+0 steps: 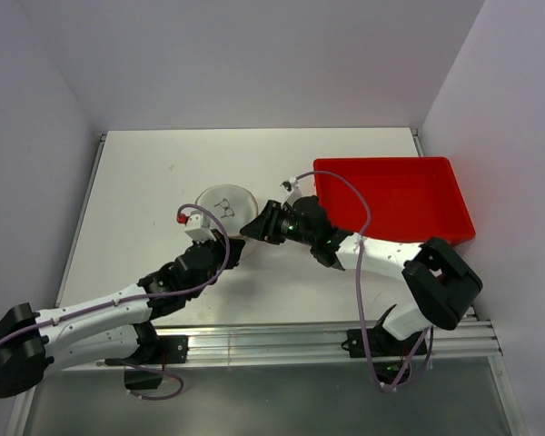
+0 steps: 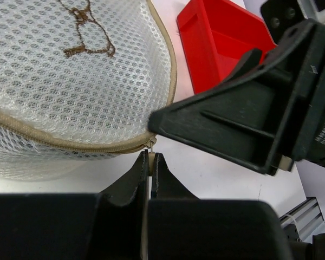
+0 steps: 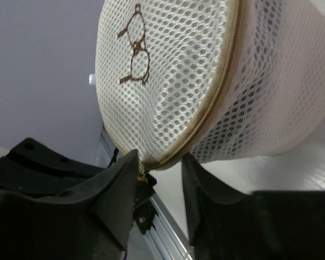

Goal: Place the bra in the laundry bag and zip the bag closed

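Note:
The laundry bag [image 1: 222, 202] is a white mesh cylinder with a tan zip round its flat lid and a brown stitched mark. It fills the left wrist view [image 2: 70, 70] and the right wrist view [image 3: 168, 70]. My left gripper [image 2: 150, 160] is shut on the tan zip pull [image 2: 150, 156] at the bag's near rim, and shows from above [image 1: 227, 243]. My right gripper [image 3: 160, 162] is closing on the bag's rim between its fingers from the right [image 1: 254, 224]. The zip looks closed along the visible seam. No bra shows.
A red rectangular plastic bin [image 1: 454, 195] stands at the right, just behind my right arm, and shows in the left wrist view [image 2: 216, 32]. My right gripper's black finger [image 2: 222, 116] sits close above the left jaws. The table's metal rail runs along the near edge.

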Available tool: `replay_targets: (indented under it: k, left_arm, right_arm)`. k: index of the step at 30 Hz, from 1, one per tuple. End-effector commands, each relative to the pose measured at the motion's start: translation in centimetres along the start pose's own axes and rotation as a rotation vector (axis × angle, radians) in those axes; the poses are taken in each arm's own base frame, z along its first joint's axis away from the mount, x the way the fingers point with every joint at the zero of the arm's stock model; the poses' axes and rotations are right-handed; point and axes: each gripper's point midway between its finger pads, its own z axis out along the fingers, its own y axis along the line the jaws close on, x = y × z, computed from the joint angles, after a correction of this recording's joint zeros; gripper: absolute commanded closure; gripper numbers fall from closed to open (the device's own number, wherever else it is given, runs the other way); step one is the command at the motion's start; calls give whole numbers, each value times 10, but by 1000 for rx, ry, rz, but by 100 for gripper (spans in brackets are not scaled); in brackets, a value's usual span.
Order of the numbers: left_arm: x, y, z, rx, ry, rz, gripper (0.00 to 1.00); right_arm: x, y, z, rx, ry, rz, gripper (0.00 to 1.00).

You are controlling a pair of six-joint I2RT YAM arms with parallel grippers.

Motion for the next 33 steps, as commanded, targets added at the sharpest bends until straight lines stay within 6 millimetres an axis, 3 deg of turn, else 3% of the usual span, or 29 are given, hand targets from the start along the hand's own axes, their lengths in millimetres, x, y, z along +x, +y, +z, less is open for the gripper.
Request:
replay_targets:
  k: [1, 4, 5, 8, 12, 13, 14, 16, 17, 19, 20, 21, 24, 26, 27, 29, 31, 32, 33]
  left_arm:
    - [-5, -19, 1, 66, -7, -48, 100]
    - [-6, -19, -1, 66, -14, -51, 100]
    - [-7, -18, -1, 65, -17, -47, 100]
    - [-8, -11, -2, 37, -21, -24, 100]
    - [-9, 13, -11, -42, -37, 19, 100]
    - [-6, 25, -15, -79, -28, 34, 100]
    - [-9, 33, -18, -107, -46, 37, 100]
    - [-9, 54, -29, -167, -46, 55, 100]
    - [-10, 60, -32, -185, -53, 54, 100]
    - [-16, 69, -40, -213, -76, 52, 100]
    - [-19, 69, -41, -213, -85, 44, 100]
    - [-20, 68, -42, -201, -89, 38, 100]
    - [-18, 52, -36, -145, -75, 20, 100]
    - [-24, 32, -28, -86, -92, -15, 100]
    - [-17, 28, -22, -78, -63, 0, 100]
    - [-19, 13, -16, -47, -61, -11, 100]
    - [-18, 3, -8, -21, -54, -4, 100]
    - [-21, -4, -7, -6, -59, -8, 100]
    - [-21, -7, -4, 3, -62, -7, 100]
  right_arm:
    - [-22, 19, 11, -61, -81, 28, 58]
    - [-26, 15, 13, -40, -107, 33, 77]
    - [-28, 14, 13, -34, -117, 28, 88]
    - [-36, 10, 13, 1, -143, 6, 100]
    - [-66, -5, 4, 35, -196, -23, 100]
    - [-86, -14, 1, 64, -223, -28, 100]
    - [-88, -21, 4, 69, -187, -53, 100]
    - [-113, -17, 7, 39, -178, -74, 100]
    - [-121, -34, 10, 52, -143, -84, 100]
    - [-144, -31, 17, 71, -116, -152, 100]
    - [-144, -42, 24, 100, -89, -164, 100]
    - [-151, -35, 27, 107, -74, -181, 100]
    - [-144, -33, 33, 94, -38, -198, 100]
    - [-137, -26, 33, 93, -36, -206, 87]
    - [-133, -33, 31, 126, -42, -188, 65]
    - [-130, -26, 22, 127, -69, -181, 43]
    - [-114, -32, 15, 147, -85, -152, 26]
    - [-114, -18, 6, 116, -111, -156, 24]
    - [-92, -19, 5, 99, -94, -150, 24]
